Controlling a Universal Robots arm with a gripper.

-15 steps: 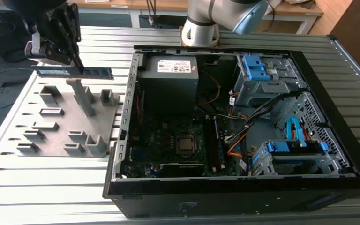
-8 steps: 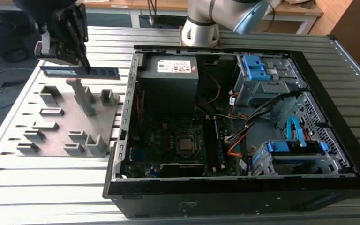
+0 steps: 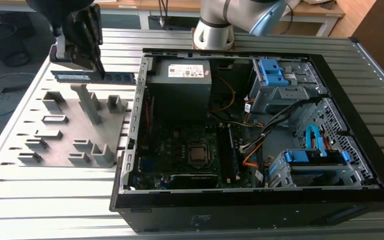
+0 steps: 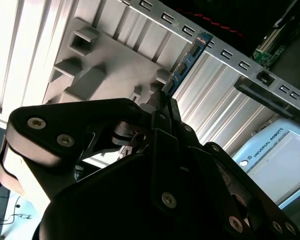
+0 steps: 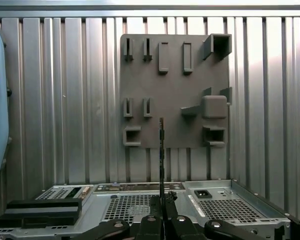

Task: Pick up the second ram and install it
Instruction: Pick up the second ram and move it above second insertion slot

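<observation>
At about ten o'clock from the open computer case [image 3: 128, 165] in the exterior view, the gripper [image 3: 98, 71] hangs over the far side of the table. Its fingers are pressed together on the second ram [image 3: 115, 78], which lies roughly level. The grey holder plate [image 3: 68, 145] sits at about nine o'clock from the case, and I judge the stick to be clear of it. In the second wrist view the gripper [image 4: 162, 100] clamps the blue-green board [image 4: 186, 62] near its middle, and one half juts out free. In the first wrist view the stick [image 5: 161, 150] shows edge-on, straight out from the closed tips [image 5: 162, 202], with the plate [image 5: 170, 95] behind it.

To do this well, I would hold the board square in the pads so it cannot pivot, with no more squeeze than that needs. I would also carry it level, high enough to clear the case wall and the loose cables inside.

As for writing, the power supply carries a white label [image 3: 187, 71] whose print is too small to tell. The stick has a small pale label I cannot read. A pale blue housing [image 4: 270, 160] bears a line of lettering, which I leave unread
</observation>
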